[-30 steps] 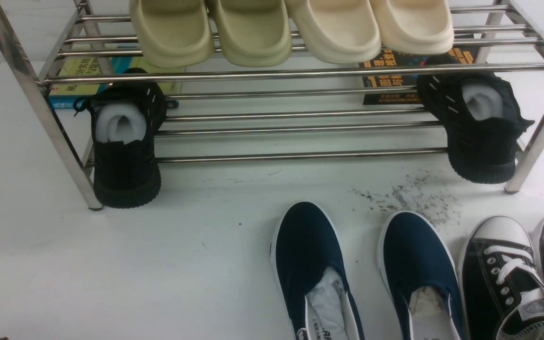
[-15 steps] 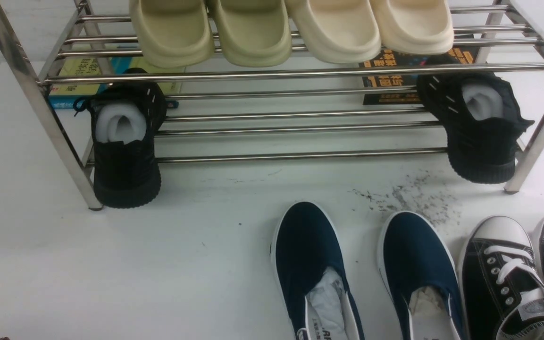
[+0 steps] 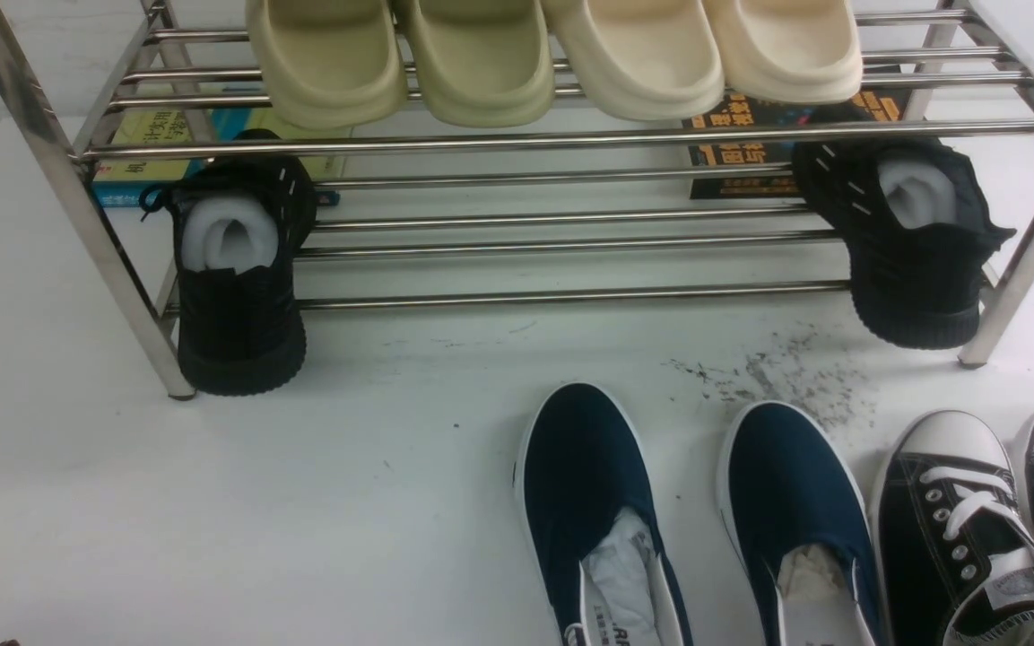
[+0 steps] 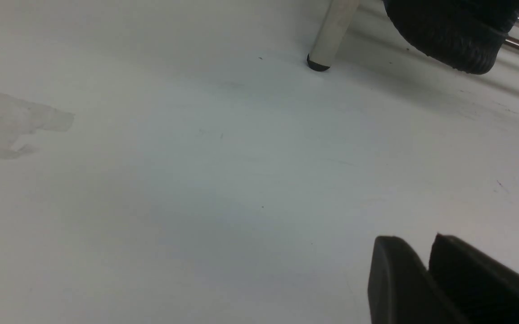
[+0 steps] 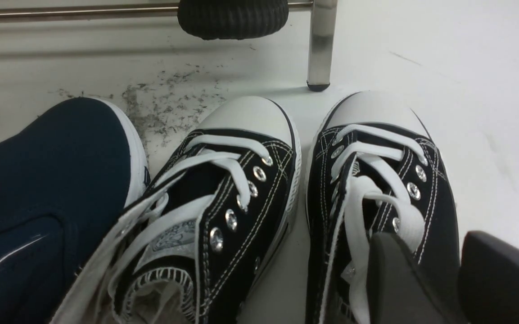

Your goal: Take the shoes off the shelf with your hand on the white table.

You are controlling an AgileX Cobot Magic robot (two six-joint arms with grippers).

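risk: laces snag on withdrawing right tool [image 5: 439, 279] | sneakers [image 5: 295, 189] on surface [image 3: 212, 520] | both tools' [image 4: 426, 274] aperture: right part open, left cannot tell

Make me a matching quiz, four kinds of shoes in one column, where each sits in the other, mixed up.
Things:
1. beige slides
2. black knit shoes
3. navy slip-ons
4. lace-up sneakers

Places:
A. table, far right, by the shelf leg
B. lower tier, at both ends
C. top tier
D. white table, left of the laced pair

Pairs: 1-C, 2-B, 3-D, 4-A
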